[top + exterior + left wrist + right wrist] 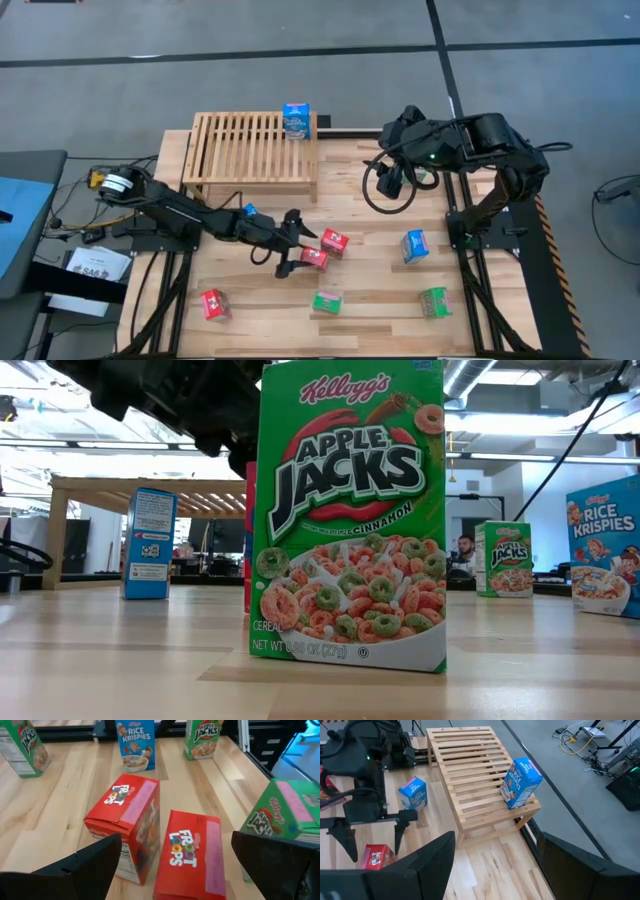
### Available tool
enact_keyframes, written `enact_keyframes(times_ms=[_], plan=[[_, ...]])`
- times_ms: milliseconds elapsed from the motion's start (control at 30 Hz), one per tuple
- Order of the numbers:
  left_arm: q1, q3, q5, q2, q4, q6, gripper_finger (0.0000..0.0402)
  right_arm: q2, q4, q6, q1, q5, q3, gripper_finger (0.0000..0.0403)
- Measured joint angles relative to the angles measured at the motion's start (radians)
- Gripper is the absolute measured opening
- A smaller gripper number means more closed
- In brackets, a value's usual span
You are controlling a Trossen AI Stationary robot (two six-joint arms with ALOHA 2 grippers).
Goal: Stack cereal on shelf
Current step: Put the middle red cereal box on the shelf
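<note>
The left gripper (296, 240) reaches over the middle of the plank table (380, 290), its fingers spread wide and empty, poised above two red Froot Loops boxes. The nearer red box (314, 259) lies just beside the second red box (335, 241), which sits toward 1 o'clock of it; in the left wrist view both lie between the dark fingers (85, 865), untouched. A third red box (214, 304) rests well apart, toward 8 o'clock from the gripper.

The wooden slatted shelf (250, 150) stands at the table's 11 o'clock region. One blue Rice Krispies box (297, 120) stands upright on its far right corner. Another blue box (415, 245) stands on the table at about 3 o'clock from the red pair, and a third small blue box (413, 793) stands beside the shelf near the left arm.

Two green Apple Jacks boxes (327, 301) (435, 301) sit along the near edge.

The right gripper (392, 180) waits near the shelf's right end, wide and empty.
</note>
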Motion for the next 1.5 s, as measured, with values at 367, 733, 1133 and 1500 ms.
enact_keyframes(times_ms=[367,733,1133,1500], plan=[[0.000,0.011,0.030,0.018,-0.062,-0.018,0.0368,0.000,-0.009,0.008,0.000,-0.004,0.000,0.0306],[0.000,0.011,0.030,0.018,-0.108,-0.036,0.0334,0.000,-0.007,0.008,0.000,-0.005,0.000,0.0306],[0.000,0.011,0.030,0.018,-0.108,-0.038,0.0249,0.000,-0.007,0.008,0.000,-0.005,0.000,0.0306],[0.000,0.011,0.031,0.018,-0.108,-0.039,0.0216,0.000,-0.015,0.007,0.000,-0.005,0.000,0.0306]])
